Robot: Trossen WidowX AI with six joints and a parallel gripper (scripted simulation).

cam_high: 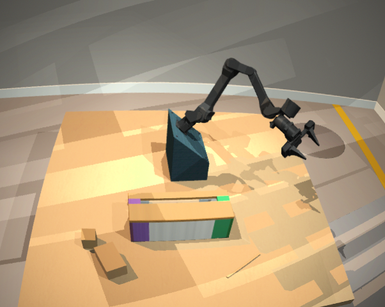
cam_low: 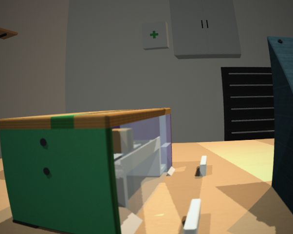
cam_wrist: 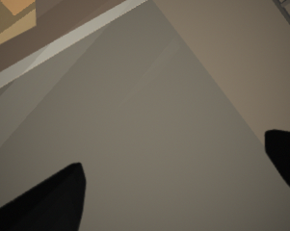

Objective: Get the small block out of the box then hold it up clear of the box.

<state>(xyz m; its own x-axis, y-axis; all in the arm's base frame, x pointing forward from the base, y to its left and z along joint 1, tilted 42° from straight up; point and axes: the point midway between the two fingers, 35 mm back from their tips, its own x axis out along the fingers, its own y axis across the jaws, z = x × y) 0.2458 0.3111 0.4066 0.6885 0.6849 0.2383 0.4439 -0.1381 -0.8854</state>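
While the arm (cam_high: 238, 82) reaches out from its dark teal pedestal (cam_high: 186, 155) near the far edge of the table (cam_high: 70, 171), the gripper (cam_high: 306, 145) hangs past the table's right edge, over the floor, with its fingers spread wide and nothing between them; in the wrist view two dark fingertips frame only plain grey and beige surfaces, with a sliver of the table in the top left corner; the box (cam_high: 181, 216) stands near the middle of the table, towards the near edge, wooden-topped, with a purple end on the left and a green end on the right; seen from the exterior view, through the clear front, the small block (cam_low: 121, 139) sits on the shelf (cam_low: 141, 151) inside, close to the green end; two loose wooden blocks (cam_high: 103, 252) lie near the near left corner, well apart from the box; a thin stick (cam_high: 243, 265) lies on the table between the box and the near right corner, touching neither.
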